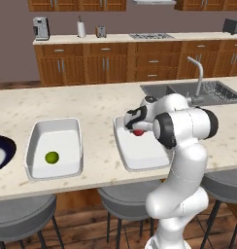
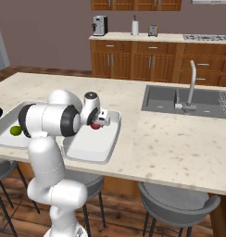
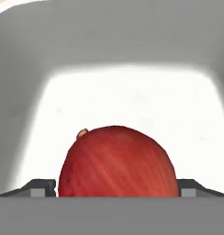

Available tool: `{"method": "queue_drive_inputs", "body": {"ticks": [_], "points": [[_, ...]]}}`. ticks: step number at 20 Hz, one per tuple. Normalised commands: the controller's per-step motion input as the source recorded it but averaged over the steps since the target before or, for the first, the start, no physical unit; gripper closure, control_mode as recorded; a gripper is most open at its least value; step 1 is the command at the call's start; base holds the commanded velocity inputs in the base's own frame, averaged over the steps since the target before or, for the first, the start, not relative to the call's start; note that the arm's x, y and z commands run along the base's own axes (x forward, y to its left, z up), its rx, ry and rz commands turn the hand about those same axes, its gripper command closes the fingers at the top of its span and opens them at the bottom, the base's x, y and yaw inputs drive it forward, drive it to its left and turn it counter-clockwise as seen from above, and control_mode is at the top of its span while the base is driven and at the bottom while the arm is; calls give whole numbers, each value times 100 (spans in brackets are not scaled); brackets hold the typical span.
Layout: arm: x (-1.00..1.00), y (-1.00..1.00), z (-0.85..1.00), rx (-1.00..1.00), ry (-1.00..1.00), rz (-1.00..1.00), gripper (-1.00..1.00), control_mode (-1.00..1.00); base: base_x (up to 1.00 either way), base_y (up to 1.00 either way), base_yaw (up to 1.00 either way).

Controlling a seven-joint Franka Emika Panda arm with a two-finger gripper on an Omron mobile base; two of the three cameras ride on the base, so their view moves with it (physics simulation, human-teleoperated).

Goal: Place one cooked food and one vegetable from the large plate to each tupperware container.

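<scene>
Two white tupperware containers rest side by side on the pale speckled island counter. Left container: holds a small round green item near its front half. Right container: the gripper is lowered into its far end, with a round red, finely streaked vegetable between the fingers. Hand view: the red vegetable sits between the two dark fingertips, which stand wide apart at either side of it; a thin gap shows at the left side only, though whether the pads touch its skin cannot be told. White container floor and its rounded far wall lie beyond the vegetable. Large plate: dark-rimmed, at the left edge of the left base view, just beside the left container; only a part of it is visible, with something pale on it too small to identify. Right base view: the red vegetable shows just under the hand, over the far part of the nearer container. Grey sink basin with a curved faucet is set into the counter well to the right. Grey stools stand along the near side.
</scene>
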Motion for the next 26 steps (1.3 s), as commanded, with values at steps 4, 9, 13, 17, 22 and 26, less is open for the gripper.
{"method": "queue_drive_inputs", "body": {"ticks": [4,9,13,17,22,26], "points": [[-21,0,6,0,-11,0,-100,-100,0,0,0],[-4,-1,-46,-2,-2,0,-100,-100,0,0,0],[-45,0,74,0,-18,0,-100,-100,0,0,0],[-65,0,80,0,-22,0,-100,-100,0,0,0],[-96,0,62,-6,-20,0,-100,-100,0,0,0],[-61,-3,100,-18,11,-1,-100,-100,0,0,0]]}}
